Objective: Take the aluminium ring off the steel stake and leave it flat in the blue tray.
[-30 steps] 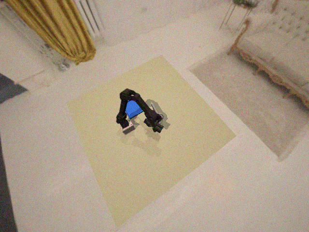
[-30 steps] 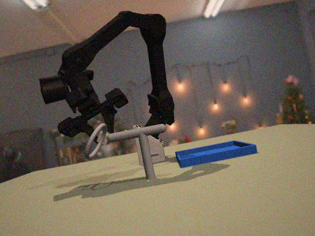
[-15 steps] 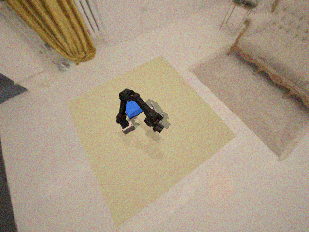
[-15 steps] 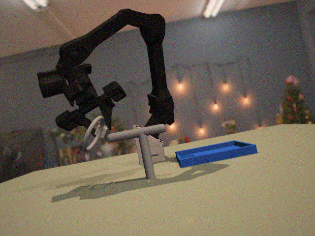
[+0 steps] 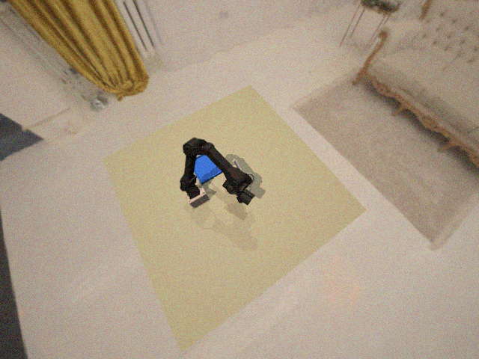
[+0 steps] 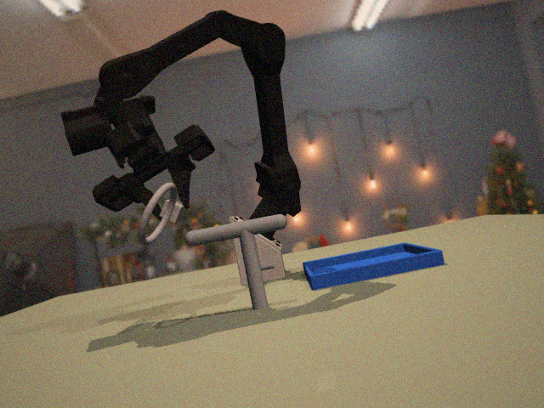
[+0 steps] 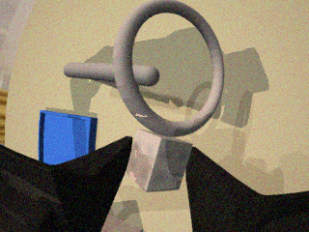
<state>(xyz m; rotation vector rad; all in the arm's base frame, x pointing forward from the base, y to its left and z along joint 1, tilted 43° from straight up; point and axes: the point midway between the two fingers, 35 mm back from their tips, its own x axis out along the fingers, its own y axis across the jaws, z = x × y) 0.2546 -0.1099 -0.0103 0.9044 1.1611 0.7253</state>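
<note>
The grey ring (image 6: 149, 211) (image 7: 124, 53) is off the stake, held in the air and steeply tilted. My gripper (image 6: 172, 211) (image 7: 160, 147) is shut on its block-shaped tab (image 7: 150, 164). In the wrist view the ring stands above the tab, in front of the cross-bar (image 7: 87, 71) (image 6: 215, 234), whose end shows through the opening. In the exterior view a small gap separates the ring from the bar's left end. The stake (image 6: 252, 272) stands upright. The blue tray (image 5: 206, 167) (image 6: 373, 271) (image 7: 93, 140) holds nothing that I can see. The top view mostly hides the gripper behind the arm.
The arm's pale base block (image 5: 199, 200) (image 6: 273, 263) stands behind the stake in the exterior view, between the stake and the tray. The arm (image 5: 222, 158) (image 6: 269, 92) arches high over the area. The yellowish mat (image 5: 270, 232) lies under everything.
</note>
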